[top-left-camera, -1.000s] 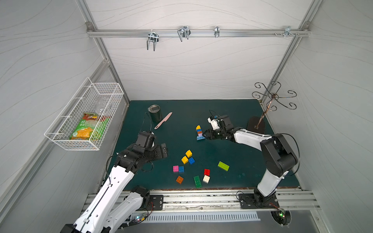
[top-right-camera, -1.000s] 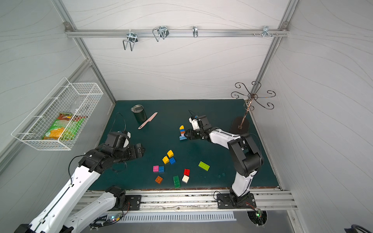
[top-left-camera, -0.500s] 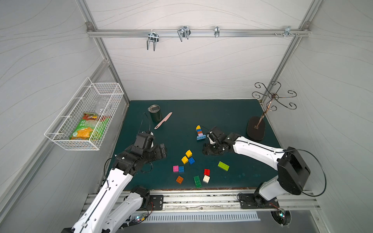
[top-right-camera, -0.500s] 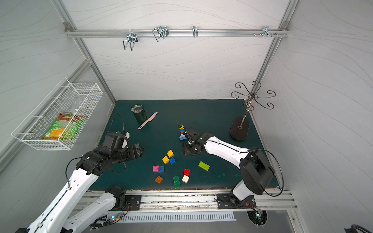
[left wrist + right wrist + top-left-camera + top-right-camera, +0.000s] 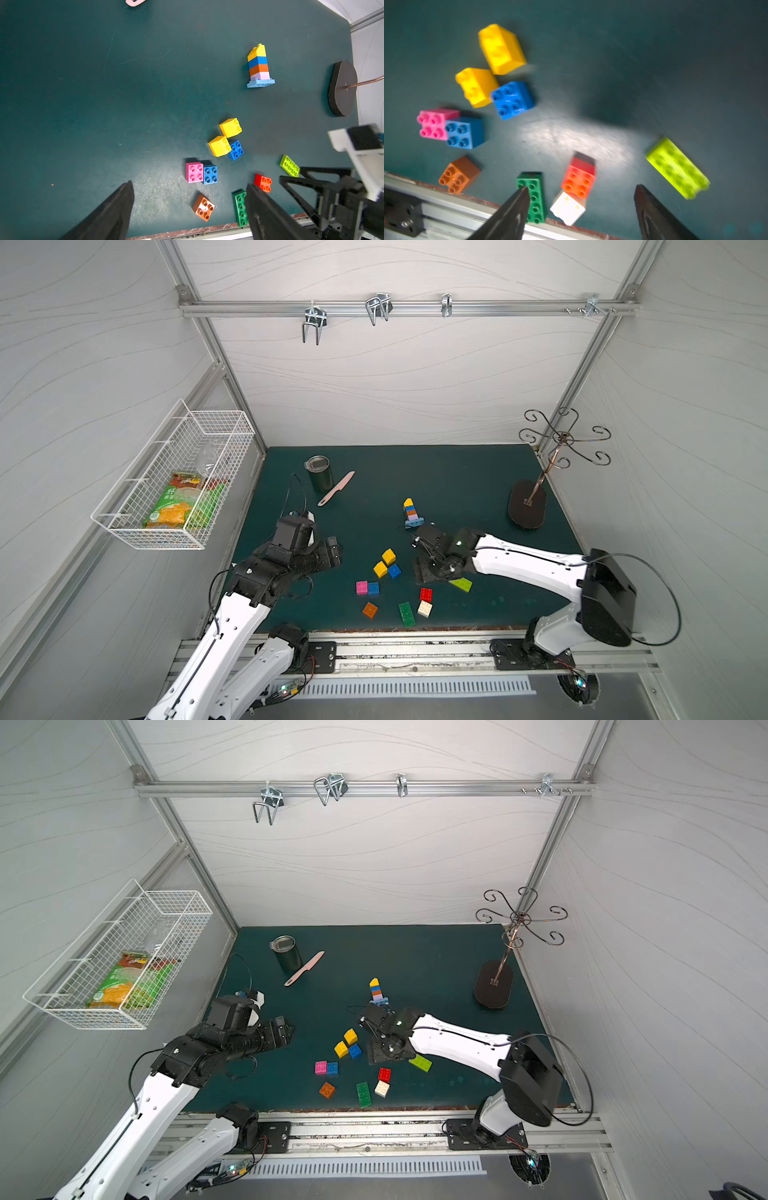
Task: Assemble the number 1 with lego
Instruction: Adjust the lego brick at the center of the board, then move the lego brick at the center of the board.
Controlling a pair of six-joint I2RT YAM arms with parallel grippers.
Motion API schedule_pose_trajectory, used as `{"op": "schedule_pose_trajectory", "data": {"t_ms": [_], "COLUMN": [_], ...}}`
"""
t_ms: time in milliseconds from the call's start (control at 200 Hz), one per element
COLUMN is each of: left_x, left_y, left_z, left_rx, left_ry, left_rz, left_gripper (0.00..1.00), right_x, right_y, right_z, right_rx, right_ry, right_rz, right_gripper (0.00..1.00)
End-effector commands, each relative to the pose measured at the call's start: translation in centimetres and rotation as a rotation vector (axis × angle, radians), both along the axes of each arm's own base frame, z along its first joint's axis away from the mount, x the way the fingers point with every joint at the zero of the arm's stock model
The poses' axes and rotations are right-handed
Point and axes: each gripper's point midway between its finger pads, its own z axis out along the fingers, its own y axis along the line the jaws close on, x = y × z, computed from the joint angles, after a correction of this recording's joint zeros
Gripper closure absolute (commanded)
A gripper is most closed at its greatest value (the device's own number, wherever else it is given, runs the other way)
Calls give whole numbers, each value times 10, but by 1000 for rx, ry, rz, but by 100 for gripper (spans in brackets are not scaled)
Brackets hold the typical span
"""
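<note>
Lego bricks (image 5: 388,556) lie loose around the right pincer (image 5: 581,187), whose fingers are spread wide with nothing between them. A red brick (image 5: 579,179) and a white brick (image 5: 568,208) touch each other just beside its fingertips. A green brick (image 5: 534,199) lies by one finger and a lime brick (image 5: 677,168) is past the other. Farther out sit yellow bricks (image 5: 500,48), blue bricks (image 5: 512,99) and a pink brick (image 5: 432,123). The left pincer (image 5: 189,184) is spread and empty too, near an orange brick (image 5: 203,207). Beyond both pincers a stacked tower (image 5: 410,512) stands on the dark green table (image 5: 457,472).

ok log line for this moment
brick tower: standing, not held | right pincer: open, near red brick | left pincer: open, empty
</note>
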Motion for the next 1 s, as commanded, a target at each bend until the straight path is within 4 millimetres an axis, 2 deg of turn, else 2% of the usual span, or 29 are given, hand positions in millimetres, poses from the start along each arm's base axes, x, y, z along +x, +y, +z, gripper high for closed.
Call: {"op": "schedule_pose_trajectory", "data": {"t_ms": [0,25,150,245,375,555,916,996], "left_x": [3,2,2,1,0,-1,-2,-2], "left_y": [-3,-3,-3,-3,-2,-3,-3,-4], "left_z": [11,12,14,14,17,19,22,22], "left_rx": [-20,-19,-24,-26,-30,-39,-47,-49], "left_ry": [-39,-41,-51,-57,-68,-81,-93,-93], "left_rz": [-8,-8,-9,-10,-9,-13,-18,-20], "left_gripper": [11,11,11,11,11,11,11,11], "right_x": [-8,-9,-9,-12,-10,-5,12,14], "right_y": [-51,-60,-90,-96,-93,-88,-68,-62], "right_z": [-10,-13,-11,-12,-19,-40,-67,-72], "right_rx": [26,35,34,37,45,22,-88,-101], "right_ry": [62,71,46,46,59,74,120,122], "right_rz": [-244,-287,-412,-464,-483,-509,-456,-445], "right_gripper": [4,1,1,1,1,1,1,5]}}
